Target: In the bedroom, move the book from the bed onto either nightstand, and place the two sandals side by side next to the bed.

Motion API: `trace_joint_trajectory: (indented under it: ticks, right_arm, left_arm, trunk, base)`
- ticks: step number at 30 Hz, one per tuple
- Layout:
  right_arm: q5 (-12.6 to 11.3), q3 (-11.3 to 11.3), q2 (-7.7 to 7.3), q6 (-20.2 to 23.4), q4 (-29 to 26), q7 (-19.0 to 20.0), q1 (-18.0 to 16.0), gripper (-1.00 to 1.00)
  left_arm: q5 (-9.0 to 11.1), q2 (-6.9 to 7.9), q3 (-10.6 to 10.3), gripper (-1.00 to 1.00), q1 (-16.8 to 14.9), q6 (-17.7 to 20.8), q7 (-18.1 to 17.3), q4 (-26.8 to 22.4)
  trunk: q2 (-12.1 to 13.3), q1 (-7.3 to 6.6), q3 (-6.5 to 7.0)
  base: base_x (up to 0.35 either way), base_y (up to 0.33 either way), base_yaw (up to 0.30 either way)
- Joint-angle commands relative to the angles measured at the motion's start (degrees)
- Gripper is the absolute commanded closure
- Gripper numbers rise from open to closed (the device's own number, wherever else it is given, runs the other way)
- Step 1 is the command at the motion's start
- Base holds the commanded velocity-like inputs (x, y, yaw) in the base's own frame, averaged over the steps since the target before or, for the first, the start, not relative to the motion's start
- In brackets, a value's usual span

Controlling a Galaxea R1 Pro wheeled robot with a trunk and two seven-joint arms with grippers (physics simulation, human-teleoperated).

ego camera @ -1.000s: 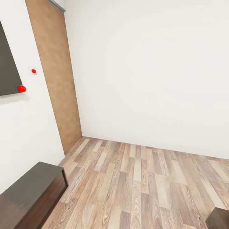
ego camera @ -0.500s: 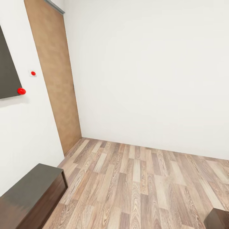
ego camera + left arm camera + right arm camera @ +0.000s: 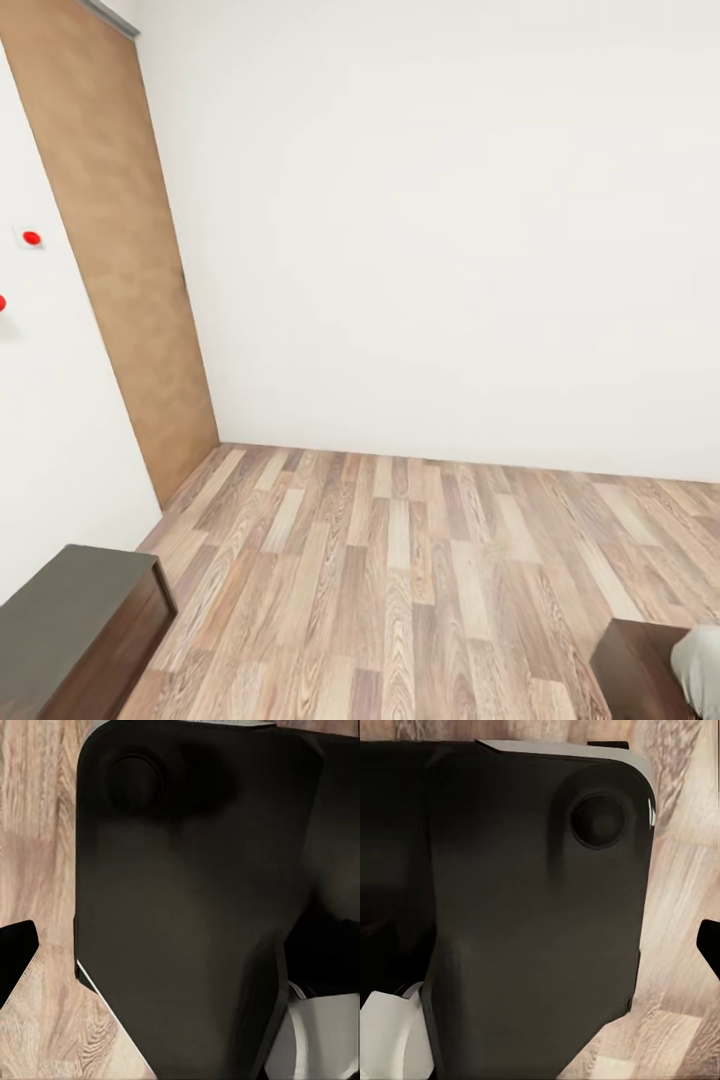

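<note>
A corner of the bed (image 3: 638, 668) shows at the bottom right of the head view: dark brown frame with a bit of off-white mattress (image 3: 702, 668) on it. The book and the two sandals are out of view. The bedroom's wood-plank floor (image 3: 420, 580) runs to white walls. In the left wrist view a black robot body panel (image 3: 187, 915) is close in front of the camera, with one dark fingertip (image 3: 13, 956) at the picture's edge over the floor. The right wrist view is similar, with a black panel (image 3: 525, 907) and a dark fingertip (image 3: 709, 945) at its edge.
A low dark wood bench (image 3: 70, 625) stands at the bottom left against the white wall. A tall brown door (image 3: 120, 260) is at the left, with red-dotted wall fittings (image 3: 30, 238) beside it. Open floor lies between bench and bed corner.
The head camera has swung to the right: door, bench and red dots slid left, the dark wall panel left the picture, and more of the bed corner with its mattress came in.
</note>
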Motion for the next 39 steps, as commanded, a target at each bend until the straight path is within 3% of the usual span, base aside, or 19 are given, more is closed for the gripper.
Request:
trace_joint_trajectory:
  ticks: [1, 39]
  right_arm:
    - [0.01, -0.01, -0.04, -0.1, 0.01, 0.19, -0.03, -1.0]
    - [-0.08, -0.14, -0.97, -0.03, 0.01, 0.11, -0.03, -1.0]
  left_arm:
    - [0.44, -0.01, 0.26, -1.0, 0.0, -0.06, -0.04, 0.0]
    - [0.53, -0.01, 0.25, -1.0, 0.03, -0.06, 0.0, -0.01]
  trunk:
    - [0.38, -0.23, 0.13]
    - [15.62, -8.57, 6.95]
  base:
    - [0.0, 0.0, -0.298]
    - [0.0, 0.0, -0.3]
